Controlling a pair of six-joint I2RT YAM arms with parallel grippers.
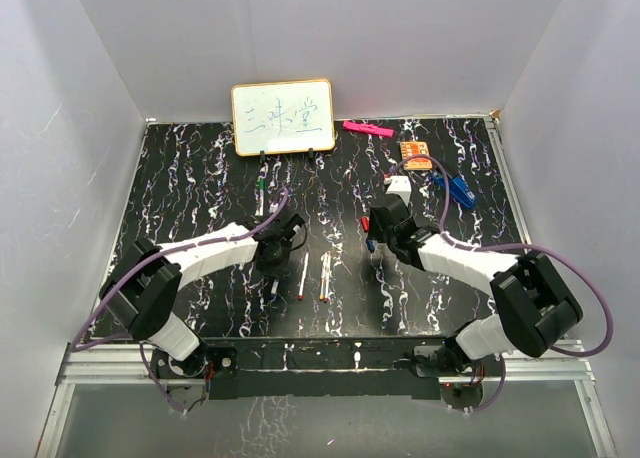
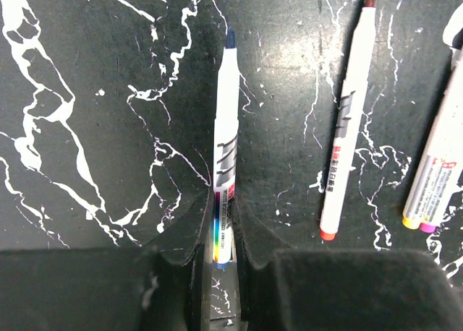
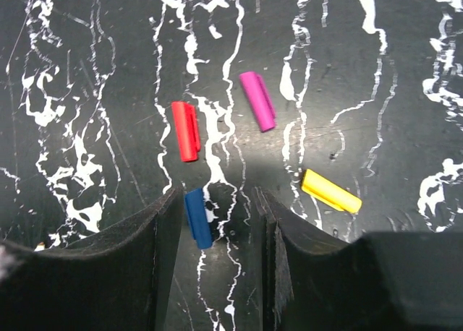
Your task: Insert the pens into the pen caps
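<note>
My left gripper (image 2: 223, 226) is shut on the rear end of a white pen with a dark blue tip (image 2: 226, 129), which points away over the black marbled table. A red-ended pen (image 2: 346, 129) and two more pens (image 2: 436, 165) lie to its right. My right gripper (image 3: 217, 226) is low over the caps with its jaws apart. The blue cap (image 3: 197, 217) lies on the table below and ahead of them. The red cap (image 3: 185, 131), purple cap (image 3: 258, 100) and yellow cap (image 3: 330, 191) lie just beyond. From above, both grippers (image 1: 275, 246) (image 1: 378, 233) are mid-table.
A small whiteboard (image 1: 283, 117) stands at the back. A pink marker (image 1: 367, 129), an orange board (image 1: 417, 154) and a blue clip (image 1: 458, 188) lie at the back right. A green-ended pen (image 1: 260, 193) lies behind the left gripper. White walls enclose the table.
</note>
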